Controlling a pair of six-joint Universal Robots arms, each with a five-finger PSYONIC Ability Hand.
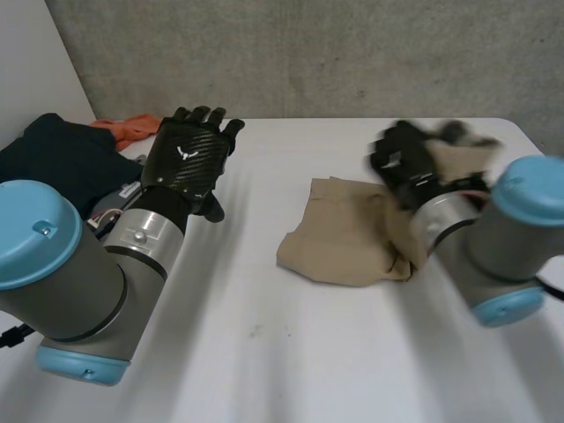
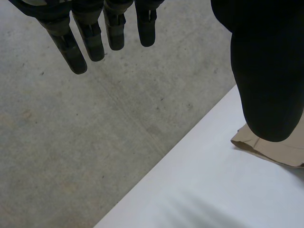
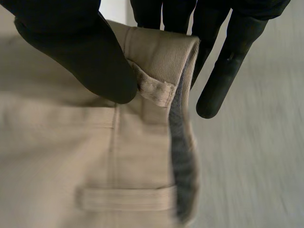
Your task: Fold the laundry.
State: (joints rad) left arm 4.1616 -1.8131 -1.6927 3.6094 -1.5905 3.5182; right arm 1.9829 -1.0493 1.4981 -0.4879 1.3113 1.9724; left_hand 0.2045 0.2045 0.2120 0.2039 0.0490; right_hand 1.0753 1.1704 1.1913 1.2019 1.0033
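A tan garment (image 1: 344,233) lies crumpled on the white table (image 1: 264,352), right of the middle. My right hand (image 1: 410,163) is at its far right edge and lifts that edge off the table. In the right wrist view my right hand (image 3: 85,52) is shut on the garment's waistband (image 3: 156,71), pinching it between thumb and fingers just above a belt loop (image 3: 123,197). My left hand (image 1: 187,159) hangs open above the table's far left, fingers straight and holding nothing. In its own wrist view the left hand (image 2: 90,38) points at the wall, with a corner of the tan garment (image 2: 273,149) beside the thumb.
A dark garment (image 1: 53,154) is heaped at the table's left edge, with an orange cloth (image 1: 132,128) behind it. A grey concrete wall (image 1: 335,53) runs along the table's far edge. Bare table lies in front of and left of the tan garment.
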